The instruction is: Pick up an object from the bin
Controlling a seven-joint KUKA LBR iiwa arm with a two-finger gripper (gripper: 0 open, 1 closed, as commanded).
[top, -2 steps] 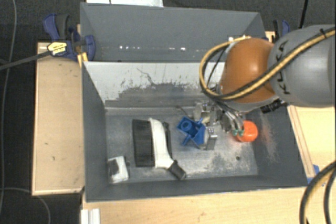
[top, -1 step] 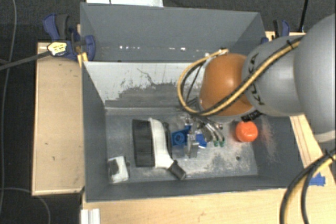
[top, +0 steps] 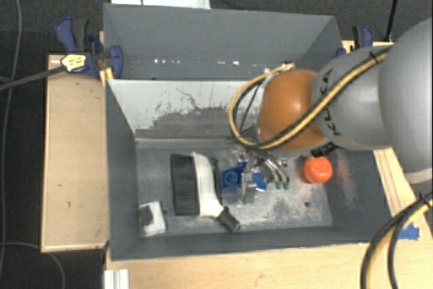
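your gripper is low in the middle of the bin, just beside a small blue block; i cannot tell how open it is. the block looks perhaps light, stiff plastic: take its flat sides.

Grey bin with brush, orange ball
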